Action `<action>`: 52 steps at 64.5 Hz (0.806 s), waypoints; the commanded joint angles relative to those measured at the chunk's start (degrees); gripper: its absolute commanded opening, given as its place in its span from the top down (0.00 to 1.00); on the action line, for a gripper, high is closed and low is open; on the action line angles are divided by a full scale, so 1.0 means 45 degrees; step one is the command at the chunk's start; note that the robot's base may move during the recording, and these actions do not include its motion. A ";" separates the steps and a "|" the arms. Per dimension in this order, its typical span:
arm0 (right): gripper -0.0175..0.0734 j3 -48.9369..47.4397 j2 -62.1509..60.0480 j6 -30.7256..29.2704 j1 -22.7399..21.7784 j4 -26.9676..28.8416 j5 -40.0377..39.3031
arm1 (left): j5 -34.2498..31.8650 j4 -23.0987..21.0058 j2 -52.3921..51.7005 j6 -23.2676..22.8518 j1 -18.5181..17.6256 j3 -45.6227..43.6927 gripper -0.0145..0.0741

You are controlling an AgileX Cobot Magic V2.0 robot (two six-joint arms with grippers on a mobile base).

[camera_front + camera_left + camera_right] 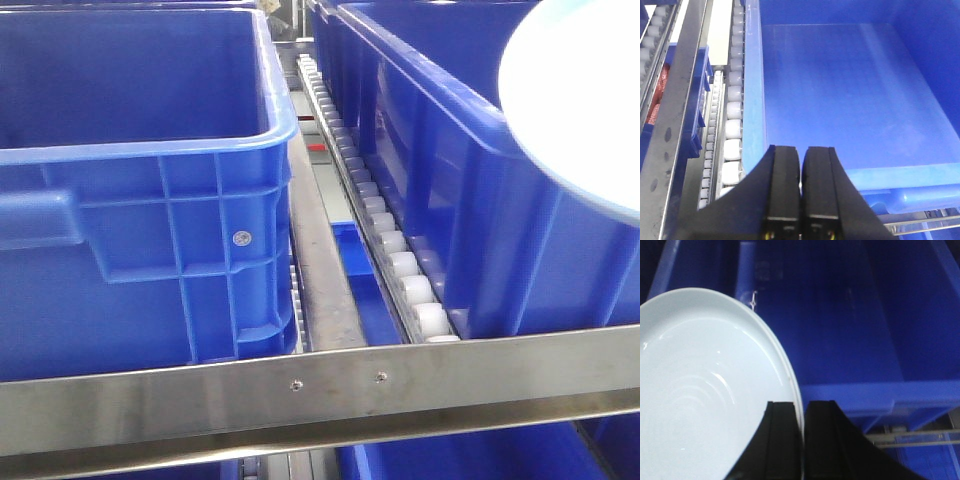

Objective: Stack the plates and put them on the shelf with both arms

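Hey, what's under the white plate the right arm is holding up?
Below the glossy pale round plate, pinched at its rim by the right tool, is a big blue plastic crate, its visible part bare. The plate hides the crate's left side.

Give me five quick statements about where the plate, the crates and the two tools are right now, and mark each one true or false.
1. The right tool is clamped on the rim of a glossy pale blue-white round plate. True.
2. The left tool also holds a plate. False: it is shut with nothing between its fingers.
3. The plate hangs over a big blue plastic crate. True.
4. The plate lies flat on the brushed stainless-steel front rail. False: in the front view it is up at the right, away from the rail.
5. Rows of small white rollers run between the blue crates. True.
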 commanded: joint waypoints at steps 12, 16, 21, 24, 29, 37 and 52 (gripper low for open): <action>0.75 -0.1276 0.1418 0.0015 -0.0079 -0.0104 -0.4001 | -0.0980 0.0009 0.0103 -0.0104 -0.0092 -0.0368 0.74; 0.75 -0.1847 0.2026 0.0015 -0.0079 -0.0104 -0.4167 | -0.0980 0.0009 0.0103 -0.0104 -0.0092 -0.0368 0.74; 0.75 -0.2529 0.2820 0.0015 -0.0079 -0.0153 -0.4338 | -0.0980 0.0009 0.0103 -0.0104 -0.0092 -0.0368 0.73; 0.75 -0.2934 0.3454 0.0015 -0.0079 -0.0339 -0.4505 | -0.0980 0.0009 0.0103 -0.0104 -0.0092 -0.0368 0.74; 0.75 -0.3643 0.4353 0.0015 -0.0079 -0.0532 -0.4865 | -0.0980 0.0009 0.0103 -0.0104 -0.0092 -0.0368 0.74; 0.75 -0.4570 0.5795 0.0015 -0.0212 -0.0661 -0.5453 | -0.0980 0.0009 0.0103 -0.0104 -0.0092 -0.0368 0.74; 0.75 -0.5296 0.7420 0.0015 -0.1701 -0.0661 -0.5871 | -0.0980 0.0009 0.0103 -0.0104 -0.0092 -0.0368 0.74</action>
